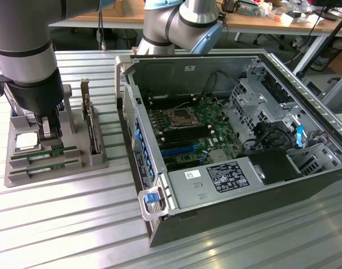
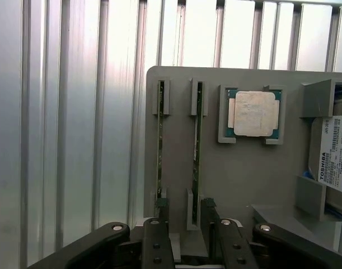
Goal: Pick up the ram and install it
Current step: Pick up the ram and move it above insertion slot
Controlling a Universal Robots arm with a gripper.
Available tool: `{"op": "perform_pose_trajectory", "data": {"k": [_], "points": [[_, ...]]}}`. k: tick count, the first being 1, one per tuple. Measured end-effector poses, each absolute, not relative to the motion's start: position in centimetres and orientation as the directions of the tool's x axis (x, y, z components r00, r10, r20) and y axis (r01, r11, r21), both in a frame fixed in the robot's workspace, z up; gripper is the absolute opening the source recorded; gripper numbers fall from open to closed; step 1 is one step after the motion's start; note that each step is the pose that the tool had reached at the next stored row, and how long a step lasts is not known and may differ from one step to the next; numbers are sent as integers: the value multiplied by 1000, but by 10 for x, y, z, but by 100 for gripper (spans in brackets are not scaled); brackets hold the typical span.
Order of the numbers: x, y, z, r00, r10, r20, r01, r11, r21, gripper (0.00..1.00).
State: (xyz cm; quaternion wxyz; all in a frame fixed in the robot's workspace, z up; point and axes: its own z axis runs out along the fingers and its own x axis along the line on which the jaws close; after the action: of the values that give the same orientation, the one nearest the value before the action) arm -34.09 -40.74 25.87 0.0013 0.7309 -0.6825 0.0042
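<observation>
My fingers point(image 2: 157, 238) stand apart above the ram point(image 2: 197, 140), which sits on edge in its grey holder point(image 2: 243, 179). I should centre, descend squarely and avoid its twin point(image 2: 159, 140).

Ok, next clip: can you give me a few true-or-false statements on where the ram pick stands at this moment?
1. Both ram sticks stand in the gray tray. True.
2. The gripper is shut on a stick. False: it is open and holds nothing.
3. A processor chip lies in the tray. True.
4. The computer case is closed. False: it lies open, with the motherboard exposed.
</observation>
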Motion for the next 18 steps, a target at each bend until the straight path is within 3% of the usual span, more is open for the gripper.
{"op": "perform_pose_trajectory", "data": {"k": [18], "points": [[-341,-407,251,68,-998,8,-998,-68,-4,36]]}}
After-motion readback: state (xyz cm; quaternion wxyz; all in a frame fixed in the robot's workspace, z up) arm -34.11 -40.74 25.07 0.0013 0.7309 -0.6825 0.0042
